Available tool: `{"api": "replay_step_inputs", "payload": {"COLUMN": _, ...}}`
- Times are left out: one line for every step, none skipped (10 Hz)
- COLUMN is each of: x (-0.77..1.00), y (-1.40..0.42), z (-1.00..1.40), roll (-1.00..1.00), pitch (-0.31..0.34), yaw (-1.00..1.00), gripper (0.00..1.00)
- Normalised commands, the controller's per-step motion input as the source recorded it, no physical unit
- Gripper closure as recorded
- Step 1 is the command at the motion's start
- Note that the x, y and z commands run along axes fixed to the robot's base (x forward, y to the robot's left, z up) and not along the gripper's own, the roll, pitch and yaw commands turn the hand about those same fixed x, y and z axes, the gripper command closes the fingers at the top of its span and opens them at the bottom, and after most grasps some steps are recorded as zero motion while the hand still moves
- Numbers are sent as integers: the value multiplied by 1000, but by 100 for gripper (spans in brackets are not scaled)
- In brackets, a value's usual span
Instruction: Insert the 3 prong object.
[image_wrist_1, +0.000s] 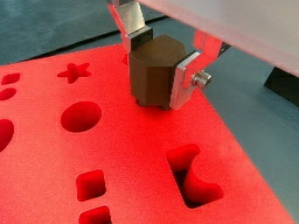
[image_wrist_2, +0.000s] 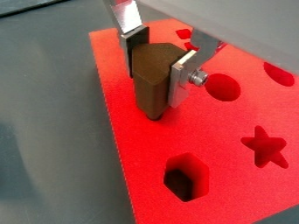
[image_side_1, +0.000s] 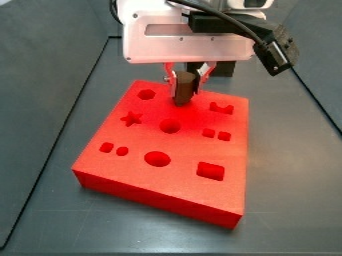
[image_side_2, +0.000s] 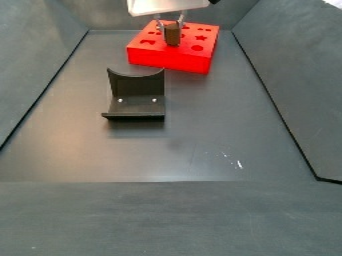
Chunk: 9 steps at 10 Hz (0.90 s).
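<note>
My gripper (image_wrist_1: 160, 72) is shut on the 3 prong object (image_wrist_1: 149, 79), a dark-brown elongated piece held upright between the silver fingers (image_wrist_1: 187, 80). It also shows in a wrist view (image_wrist_2: 149, 80) and in both side views (image_side_1: 187, 86) (image_side_2: 171, 33). Its lower end is just at the top face of the red board (image_wrist_1: 59, 157), over a bare patch near the board's far edge. I cannot tell whether it touches. The board also shows in the other views (image_wrist_2: 233, 118) (image_side_1: 187, 147) (image_side_2: 195, 52).
The board has several shaped holes: a star (image_wrist_1: 76, 72), a round one (image_wrist_1: 79, 115), a notched one (image_wrist_1: 193, 175) and a hexagon (image_wrist_2: 184, 177). The dark fixture (image_side_2: 134, 95) stands on the grey floor behind the board. Dark walls line both sides.
</note>
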Motion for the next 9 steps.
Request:
{"api": "replay_step_inputs", "payload": {"x": 0, "y": 0, "z": -569, "roll": -151, "pitch": -279, "yaw": 0, "gripper": 100}}
{"api": "replay_step_inputs", "payload": {"x": 0, "y": 0, "z": -583, "roll": -139, "pitch": -290, "yaw": -14, "gripper": 100}}
{"api": "replay_step_inputs", "payload": {"x": 0, "y": 0, "z": -643, "roll": -111, "pitch": -270, "yaw": -3, "gripper": 100}}
{"api": "replay_step_inputs", "payload": {"x": 0, "y": 0, "z": -660, "roll": -70, "pitch": -233, "yaw": 0, "gripper": 100}}
{"api": "replay_step_inputs", "payload": {"x": 0, "y": 0, "z": -54, "roll": 0, "pitch": 0, "yaw": 0, "gripper": 100}}
{"api": "replay_step_inputs", "payload": {"x": 0, "y": 3, "z": -66, "roll": 0, "pitch": 0, "yaw": 0, "gripper": 100}}
{"api": "replay_step_inputs", "payload": {"x": 0, "y": 23, "z": -166, "roll": 0, "pitch": 0, "yaw": 0, "gripper": 100}}
{"api": "replay_step_inputs", "payload": {"x": 0, "y": 23, "z": -23, "roll": 26, "pitch": 0, "yaw": 0, "gripper": 100}}
{"api": "replay_step_inputs", "payload": {"x": 0, "y": 0, "z": -26, "roll": 0, "pitch": 0, "yaw": 0, "gripper": 100}}
